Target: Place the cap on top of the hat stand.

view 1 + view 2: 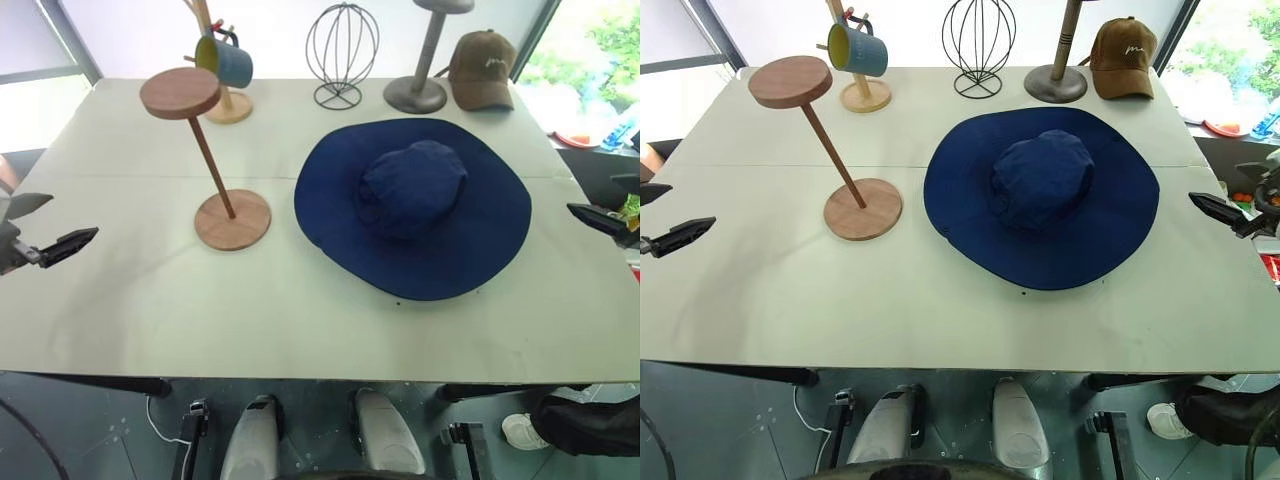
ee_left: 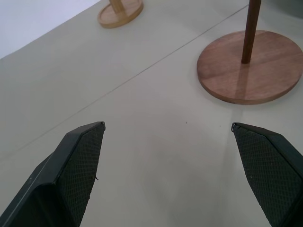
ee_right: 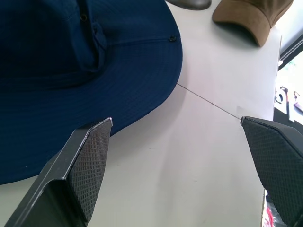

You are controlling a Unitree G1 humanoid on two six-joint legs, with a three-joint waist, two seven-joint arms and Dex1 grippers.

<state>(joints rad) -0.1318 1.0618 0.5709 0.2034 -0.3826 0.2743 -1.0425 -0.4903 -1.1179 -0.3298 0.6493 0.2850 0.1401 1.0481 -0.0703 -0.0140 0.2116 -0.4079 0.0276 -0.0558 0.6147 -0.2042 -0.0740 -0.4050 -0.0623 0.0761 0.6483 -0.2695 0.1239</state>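
Cap (image 1: 413,205) flat on table (image 1: 150,300) beside hat stand (image 1: 205,150) — both claws gape wide, empty

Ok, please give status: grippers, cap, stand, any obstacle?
Left gripper and right gripper open, empty. Cap flat on table, beside hat stand. Stand top bare, nothing in the way.
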